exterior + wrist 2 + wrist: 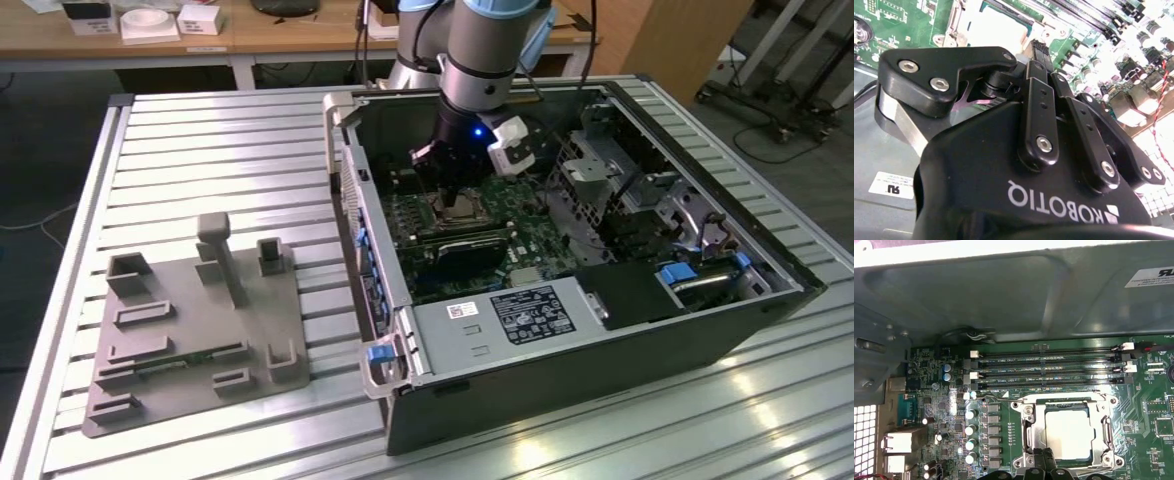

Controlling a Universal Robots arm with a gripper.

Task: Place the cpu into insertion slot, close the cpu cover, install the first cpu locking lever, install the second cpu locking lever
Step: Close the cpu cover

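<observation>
The cpu (1066, 432), a pale silvery square, lies in the insertion slot (1036, 437) on the green board. The cpu cover (1106, 432), a silver frame, lies flat around it. Thin metal lever rods (1064, 400) run along the frame's edges; whether they are latched I cannot tell. My gripper (1046, 469) hovers just over the socket's edge, its black fingertips close together with nothing seen between them. In the second wrist view my gripper (1046, 67) points at the socket (1004, 20). In the exterior view my gripper (458, 200) reaches down into the open computer case (561, 380) above the socket (461, 210).
Long black memory slots (1054, 370) run beside the socket, and a row of capacitors (970, 436) stands on another side. A white-labelled grey box (514, 312) fills the case's front. A grey fixture plate (200, 320) lies on the slatted table at the exterior view's left.
</observation>
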